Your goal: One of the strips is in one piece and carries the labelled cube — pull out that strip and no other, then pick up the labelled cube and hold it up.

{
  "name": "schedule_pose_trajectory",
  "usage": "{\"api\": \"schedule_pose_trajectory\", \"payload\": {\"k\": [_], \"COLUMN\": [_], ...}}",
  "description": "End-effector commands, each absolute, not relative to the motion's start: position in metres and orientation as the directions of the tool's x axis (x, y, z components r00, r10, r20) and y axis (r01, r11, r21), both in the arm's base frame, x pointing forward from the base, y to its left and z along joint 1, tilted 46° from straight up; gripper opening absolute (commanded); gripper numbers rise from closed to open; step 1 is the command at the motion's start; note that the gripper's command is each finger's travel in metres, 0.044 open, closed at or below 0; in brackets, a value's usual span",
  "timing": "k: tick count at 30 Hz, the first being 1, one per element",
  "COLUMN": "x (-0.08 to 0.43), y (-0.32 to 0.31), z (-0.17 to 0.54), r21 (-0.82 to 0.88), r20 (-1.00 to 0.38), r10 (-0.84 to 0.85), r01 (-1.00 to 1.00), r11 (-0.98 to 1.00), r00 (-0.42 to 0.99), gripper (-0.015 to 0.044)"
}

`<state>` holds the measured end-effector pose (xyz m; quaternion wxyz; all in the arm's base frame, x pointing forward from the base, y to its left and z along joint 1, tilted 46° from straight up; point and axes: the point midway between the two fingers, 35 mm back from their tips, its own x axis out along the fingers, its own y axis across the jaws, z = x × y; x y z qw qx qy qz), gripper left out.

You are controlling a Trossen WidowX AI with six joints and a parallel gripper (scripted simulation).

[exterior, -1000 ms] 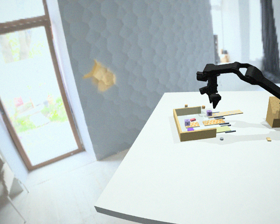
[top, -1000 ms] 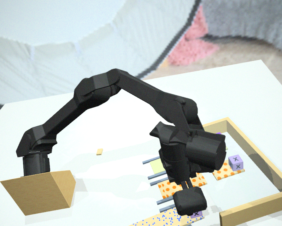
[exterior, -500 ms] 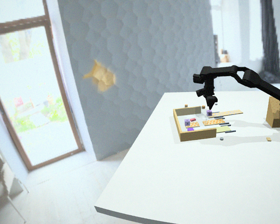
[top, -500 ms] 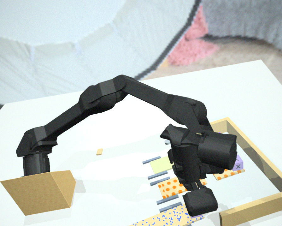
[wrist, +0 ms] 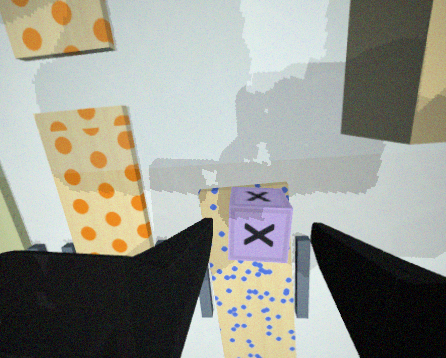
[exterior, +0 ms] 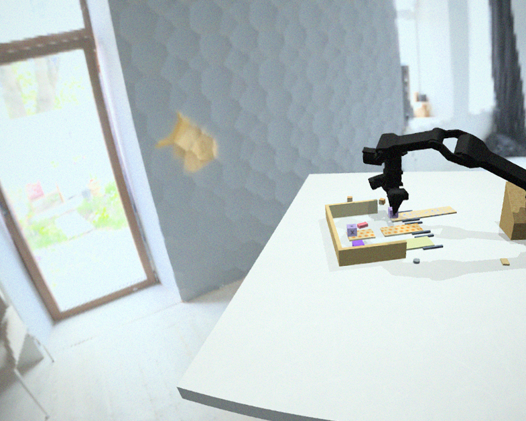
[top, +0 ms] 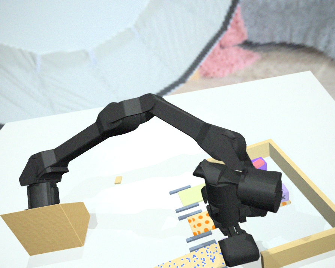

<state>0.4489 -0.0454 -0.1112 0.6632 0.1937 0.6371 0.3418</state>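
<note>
The labelled lilac cube (exterior: 390, 212) (wrist: 260, 235), marked X, sits on the far end of the blue-dotted strip (top: 201, 257) (exterior: 434, 212) (wrist: 255, 320), whose visible length is in one piece. In the top view my arm almost hides this cube. My gripper (exterior: 395, 211) (wrist: 261, 228) is open over it, pointing down, with one finger on either side and gaps in the wrist view. The orange-dotted strip is in two parts, a near part (top: 199, 223) (exterior: 401, 229) (wrist: 100, 180) and a far part (exterior: 364, 234) (wrist: 60, 25). Another X cube (top: 284, 193) (exterior: 351, 230) is on the far part.
A wooden wall (top: 299, 245) (exterior: 371, 253) (wrist: 387, 70) borders the strips. A yellow-green strip (top: 192, 194) (exterior: 419, 242) lies beyond the orange one. Slate rails (top: 198, 236) (wrist: 302, 280) flank the strips. A red block (top: 258, 163) (exterior: 362, 225) and a purple block (exterior: 358, 243) are inside the wall.
</note>
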Motion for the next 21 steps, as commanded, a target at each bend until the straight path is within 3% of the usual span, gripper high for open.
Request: {"api": "schedule_pose_trajectory", "payload": {"k": [1, 10, 14, 21], "x": [0.4484, 0.4472, 0.4468, 0.4468], "y": [-0.0404, -0.0313, -0.0333, -0.0333], "z": [-0.1154, -0.1236, -0.1230, -0.1230], "r21": [0.696, 0.697, 0.695, 0.695], "r20": [-0.709, -0.709, -0.711, -0.711], "r10": [0.704, 0.704, 0.702, 0.702], "r01": [-0.202, -0.202, -0.205, -0.205], "r11": [0.689, 0.688, 0.690, 0.690], "r00": [-0.043, -0.043, -0.048, -0.048], "gripper": [0.0250, 0.0250, 0.0145, 0.0098]}}
